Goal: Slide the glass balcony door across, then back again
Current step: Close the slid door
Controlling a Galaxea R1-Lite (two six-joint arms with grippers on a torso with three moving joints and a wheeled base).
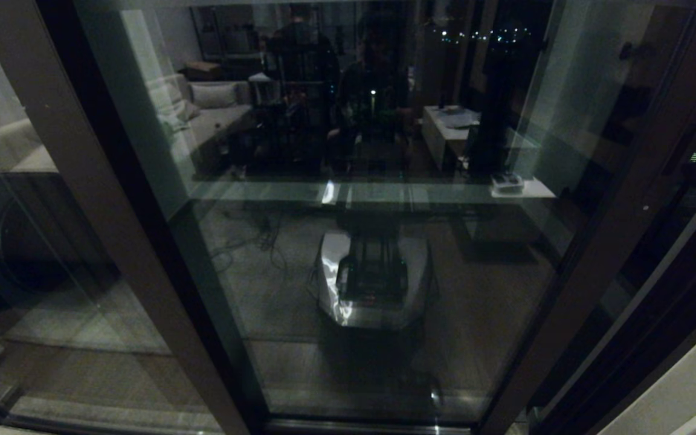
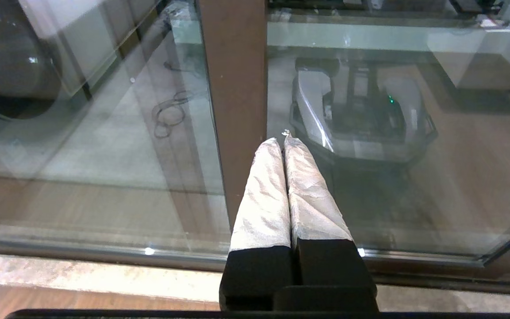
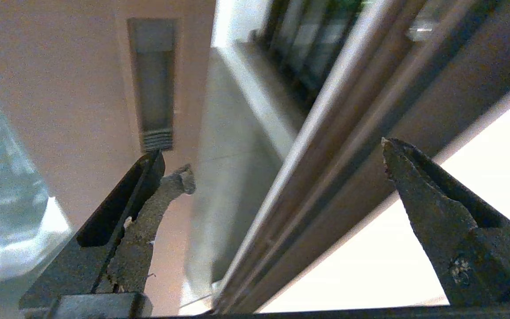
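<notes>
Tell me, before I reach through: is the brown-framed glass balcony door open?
Open slightly: the brown-framed glass balcony door stands apart from the jamb.

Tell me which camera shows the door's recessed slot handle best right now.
The right wrist view: the slot handle sits large in the brown door edge, just beyond the open right tool. The head view shows the same stile dark, the handle not discernible. The left wrist view shows only a plain stile past the shut left tool.

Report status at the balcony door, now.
Left gripper shut, empty, near a brown door post. Right gripper open by the glass balcony door's slot handle, gripping nothing. Nothing seen blocking.
</notes>
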